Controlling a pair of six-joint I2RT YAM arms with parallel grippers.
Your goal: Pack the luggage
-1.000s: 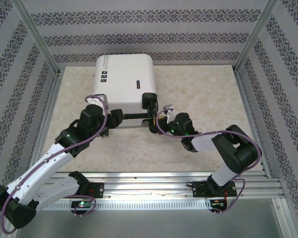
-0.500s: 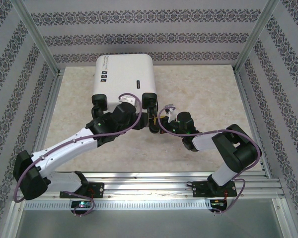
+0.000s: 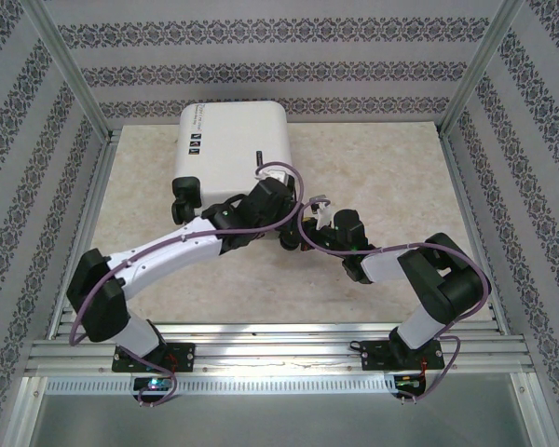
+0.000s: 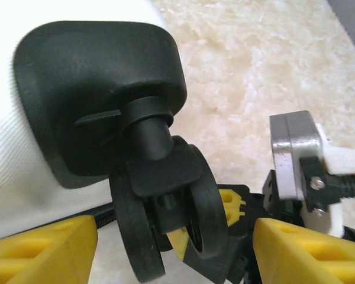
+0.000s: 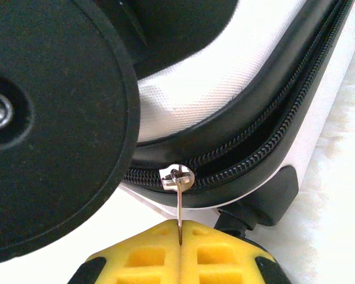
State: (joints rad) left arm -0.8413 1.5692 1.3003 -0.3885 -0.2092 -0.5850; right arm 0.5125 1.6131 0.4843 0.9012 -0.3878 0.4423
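Right pincer (image 5: 180, 234) pinches zipper pull (image 5: 178, 179); luggage (image 3: 238, 154) logos (image 3: 197, 140) (illegibly small).

Luggage (image 3: 233, 149) logo marks (image 3: 196, 140) too small to read; caster (image 5: 47, 118) cropped.

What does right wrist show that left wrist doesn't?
Right wrist: the right gripper shut on the thin silver zipper pull, beside the black zipper track. Left wrist: the left gripper open, yellow fingers either side of a black caster wheel, over the beige stone-patterned tabletop. Both: the small white hard-shell suitcase and a caster wheel.
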